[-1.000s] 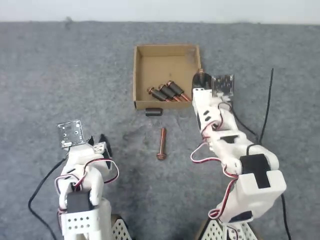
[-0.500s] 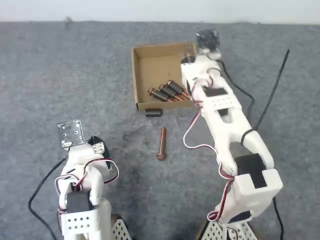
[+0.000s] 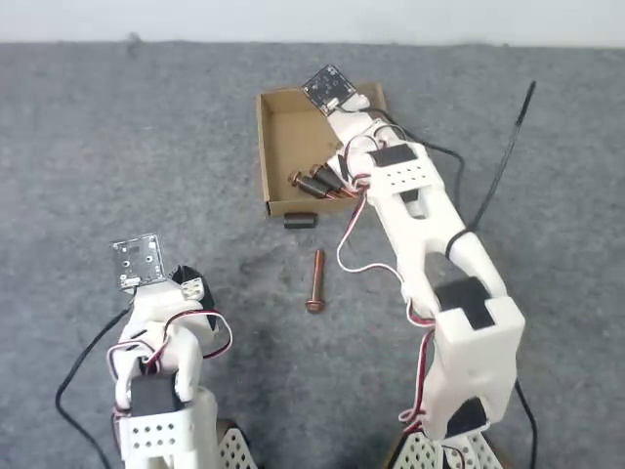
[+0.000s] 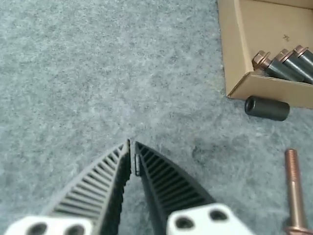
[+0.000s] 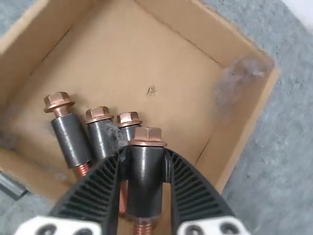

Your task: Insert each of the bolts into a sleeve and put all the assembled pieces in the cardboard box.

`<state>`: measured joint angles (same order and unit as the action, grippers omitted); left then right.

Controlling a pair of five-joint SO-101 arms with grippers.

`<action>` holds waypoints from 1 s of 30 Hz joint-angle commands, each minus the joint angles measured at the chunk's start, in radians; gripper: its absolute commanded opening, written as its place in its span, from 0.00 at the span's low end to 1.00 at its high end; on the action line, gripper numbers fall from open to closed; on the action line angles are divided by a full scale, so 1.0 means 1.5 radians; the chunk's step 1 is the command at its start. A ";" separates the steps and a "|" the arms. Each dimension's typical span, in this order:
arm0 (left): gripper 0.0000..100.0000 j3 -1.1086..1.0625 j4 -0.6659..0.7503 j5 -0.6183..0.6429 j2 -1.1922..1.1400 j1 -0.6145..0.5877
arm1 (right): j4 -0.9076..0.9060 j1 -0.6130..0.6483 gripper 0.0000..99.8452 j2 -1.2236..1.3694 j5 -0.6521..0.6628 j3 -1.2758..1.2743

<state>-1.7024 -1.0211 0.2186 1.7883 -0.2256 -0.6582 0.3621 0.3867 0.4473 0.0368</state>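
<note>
Black ribbed right fingers [image 5: 100, 183] are clamped on the held piece [image 5: 145, 171], a copper hex-head bolt seated in a dark, smooth, cylindrical sleeve. It is hung over the inside of the box [image 5: 244, 112], which is brown cardboard, square and open-topped. Three more pieces [image 5: 71, 137] are laid side by side on the box floor, just beside the held one. Left fingers [image 4: 105, 183] are drawn almost together with only a thin slit between the tips. Nothing is held, and they are low over the table [image 4: 73, 58], which is covered in grey felt-like mat. A loose sleeve [image 4: 266, 108] is laid on its side just outside a box wall. A loose bolt [image 4: 293, 186], with threaded shank and flanged head, is laid on the table near that sleeve, not touching it.
</note>
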 commanded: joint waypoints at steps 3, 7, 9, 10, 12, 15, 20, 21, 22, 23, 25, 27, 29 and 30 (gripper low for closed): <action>0.01 0.011 -0.004 -0.006 0.015 0.006 | -0.005 -0.002 0.01 0.030 0.055 0.102; 0.01 0.011 -0.004 -0.006 0.016 0.006 | -0.005 -0.002 0.01 0.075 0.069 0.125; 0.01 0.011 -0.004 -0.006 0.016 0.006 | -0.005 -0.002 0.01 0.094 0.069 0.140; 0.01 0.011 -0.004 -0.006 0.016 0.006 | -0.005 -0.003 0.01 0.101 0.069 0.149; 0.01 0.011 -0.003 -0.006 0.016 0.006 | -0.005 -0.005 0.06 0.113 0.069 0.165; 0.01 0.011 -0.003 -0.006 0.016 0.006 | -0.006 -0.005 0.13 0.119 0.069 0.172; 0.01 0.011 -0.002 -0.006 0.016 0.006 | -0.008 -0.001 0.11 0.110 0.068 0.173; 0.01 0.011 -0.002 -0.006 0.016 0.006 | -0.020 -0.001 0.10 0.099 0.068 0.173; 0.01 0.011 -0.001 -0.006 0.016 0.006 | -0.042 0.001 0.09 0.085 0.068 0.173; 0.01 0.011 -0.001 -0.006 0.016 0.006 | -0.068 0.003 0.07 0.068 0.066 0.173; 0.01 0.011 -0.001 -0.006 0.016 0.006 | -0.137 0.015 0.05 0.024 0.066 0.173; 0.01 0.011 -0.001 -0.006 0.016 0.006 | -0.219 0.024 0.01 -0.022 0.065 0.172; 0.01 0.011 -0.001 -0.006 0.016 0.006 | -0.291 0.042 0.01 -0.060 0.065 0.171; 0.01 0.011 -0.001 -0.006 0.016 0.006 | -0.322 0.050 0.01 -0.076 0.065 0.170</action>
<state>-1.7024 -1.0211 0.2186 1.7883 -0.2256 -0.9513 0.3897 0.4480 0.5332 0.2394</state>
